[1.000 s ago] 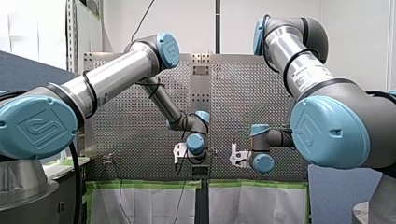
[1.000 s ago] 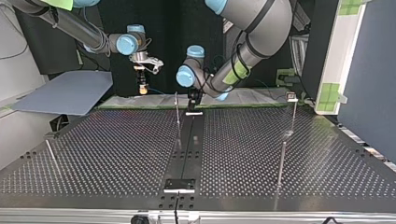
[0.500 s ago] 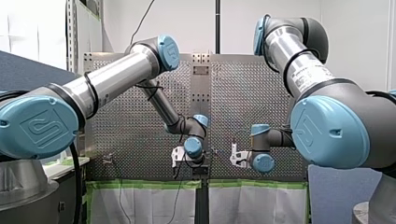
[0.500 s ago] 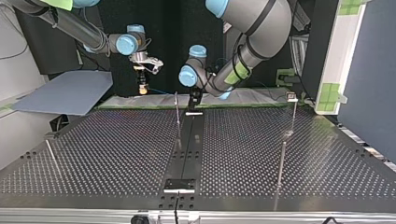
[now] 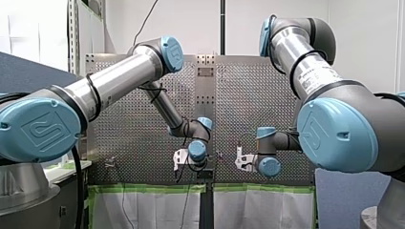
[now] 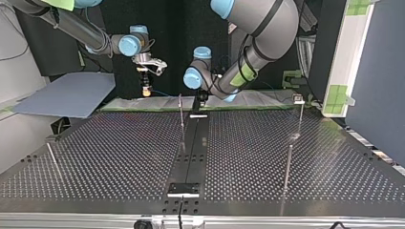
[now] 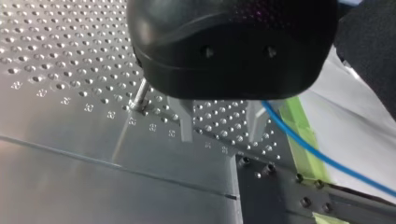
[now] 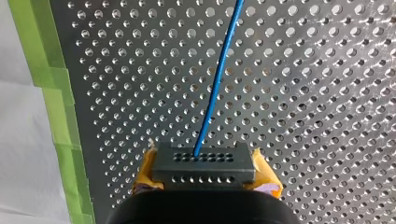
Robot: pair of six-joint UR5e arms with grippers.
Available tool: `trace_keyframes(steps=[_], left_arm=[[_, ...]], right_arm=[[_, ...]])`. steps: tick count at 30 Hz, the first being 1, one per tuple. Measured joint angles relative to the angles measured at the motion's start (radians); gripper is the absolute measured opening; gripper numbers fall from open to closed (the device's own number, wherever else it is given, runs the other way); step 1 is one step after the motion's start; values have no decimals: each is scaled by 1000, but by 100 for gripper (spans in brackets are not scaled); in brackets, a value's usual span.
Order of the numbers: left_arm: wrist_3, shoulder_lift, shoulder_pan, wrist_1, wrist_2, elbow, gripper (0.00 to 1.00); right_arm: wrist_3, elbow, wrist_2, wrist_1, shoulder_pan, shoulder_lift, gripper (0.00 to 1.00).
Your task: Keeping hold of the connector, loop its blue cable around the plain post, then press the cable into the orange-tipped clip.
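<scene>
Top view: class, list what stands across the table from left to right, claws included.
Leaning rod, my right claw, thin metal post, my left claw, tall post, clip-topped post.

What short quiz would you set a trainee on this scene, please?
1. True or false: my right gripper holds the connector.
2. Fill in: the cable leaving the connector is ____.
3. My left gripper is: A open; B shut on the cable; C shut on the connector.
Key: 1 true; 2 blue; 3 A.
</scene>
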Motion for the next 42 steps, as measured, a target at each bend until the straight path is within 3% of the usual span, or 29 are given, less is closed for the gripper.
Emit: trace_keyframes(steps=[3,4,5,7,8,9,10,19,24,32,42], left_arm=[[-6,0,1,6,13,0,54],[-9,0,2,8,22,0,61],[-11,0,3,9,30,0,61],[-14,0,4,10,48,0,79],[-15,0,4,10,54,0,79],[-15,0,4,10,58,0,95],[-16,0,4,10,62,-1,100],[-15,2,2,-12,76,-3,100],[-4,10,-8,-32,108,-18,100],[-19,76,0,28,179,-91,100],[-22,92,-13,97,200,-181,100]], right_arm=[[1,0,-1,0,0,0,0],[1,0,-1,0,0,0,0],[2,0,-2,1,0,0,0],[3,0,-4,2,0,0,0],[4,0,-4,3,0,0,0],[4,0,-5,4,0,0,0],[4,0,-5,5,0,0,0],[4,0,-6,20,0,0,0],[0,0,-6,32,0,0,0],[-6,0,-6,55,1,0,0],[-9,0,-10,68,6,0,0]])
